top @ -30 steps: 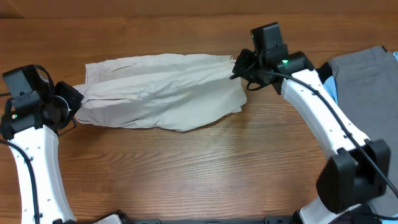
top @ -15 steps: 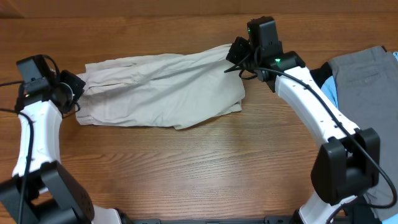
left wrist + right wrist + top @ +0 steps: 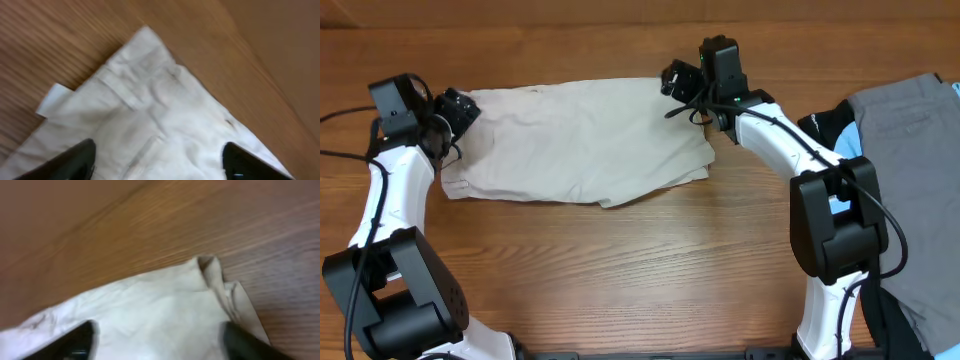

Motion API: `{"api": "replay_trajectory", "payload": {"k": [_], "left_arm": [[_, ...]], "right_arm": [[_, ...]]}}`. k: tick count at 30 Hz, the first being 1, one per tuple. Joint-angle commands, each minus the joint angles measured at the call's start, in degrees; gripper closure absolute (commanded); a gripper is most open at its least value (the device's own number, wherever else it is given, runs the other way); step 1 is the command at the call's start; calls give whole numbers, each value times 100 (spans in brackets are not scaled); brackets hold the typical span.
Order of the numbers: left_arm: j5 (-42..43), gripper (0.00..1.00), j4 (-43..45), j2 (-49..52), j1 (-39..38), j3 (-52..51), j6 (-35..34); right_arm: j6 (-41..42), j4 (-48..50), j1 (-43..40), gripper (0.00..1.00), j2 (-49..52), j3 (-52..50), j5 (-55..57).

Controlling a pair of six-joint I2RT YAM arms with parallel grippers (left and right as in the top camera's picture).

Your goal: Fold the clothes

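The clothes [image 3: 580, 140], a pale beige wrinkled garment, lie spread flat across the far middle of the table. My left gripper [image 3: 460, 108] hovers over their far left corner. In the left wrist view its jaws [image 3: 157, 162] stand wide open above the cloth [image 3: 160, 110], with a small white label [image 3: 52, 97] poking out at the edge. My right gripper [image 3: 675, 80] sits at the far right corner. In the right wrist view it [image 3: 157, 340] is open too, the cloth [image 3: 165, 305] lying loose beneath it, its bunched corner toward the right.
Grey trousers [image 3: 910, 150] lie at the right edge of the table, with a light-blue garment [image 3: 850, 145] and a black one [image 3: 825, 120] tucked beside them. Bare wooden table [image 3: 650, 270] stretches in front of the clothes.
Both grippers carried the garment's ends toward the far edge of the table, then opened and let go. The cloth now lies flatter and wider.
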Motion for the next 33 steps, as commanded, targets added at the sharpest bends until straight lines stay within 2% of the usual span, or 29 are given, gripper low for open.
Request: {"api": "replay_trajectory", "payload": {"k": [1, 3, 4, 5, 6, 7, 8, 12, 16, 21, 27, 33], "left_arm": [[616, 11, -476, -476, -33, 562, 415], [754, 35, -837, -660, -142, 599, 468], [748, 54, -1008, -693, -203, 597, 468], [741, 67, -1134, -697, -256, 595, 514], [686, 85, -1279, -671, -350, 586, 623], [566, 91, -1388, -638, -444, 573, 686], [420, 96, -1451, -597, -527, 562, 730], [-737, 96, -1467, -238, -997, 540, 772], [-1314, 96, -1152, 221, -1204, 540, 769], [-1333, 96, -612, 1016, -1202, 540, 769], [-1331, 96, -348, 1513, -1202, 540, 772], [-1141, 96, -461, 1580, -1257, 544, 817]], "right_arm": [[-651, -457, -46, 5, -544, 487, -389], [-667, -1134, -46, 14, -859, 603, -391], [-667, -1521, -46, 31, -1019, 616, -393], [-664, -1825, -44, 45, -1117, 616, -407], [-664, -2321, -15, 68, -1215, 616, -459], [-662, -2592, 4, 87, -1233, 616, -498], [-662, -2892, 39, 96, -1233, 614, -564], [-667, -3670, 201, 96, -1034, 422, -715], [-669, -3626, 343, 96, -713, 105, -682], [-721, -3418, 372, 96, -107, -254, -654], [-695, -3764, 365, 96, -4, -782, -7], [-81, -3849, 361, 96, -4, -1399, 754]]}}
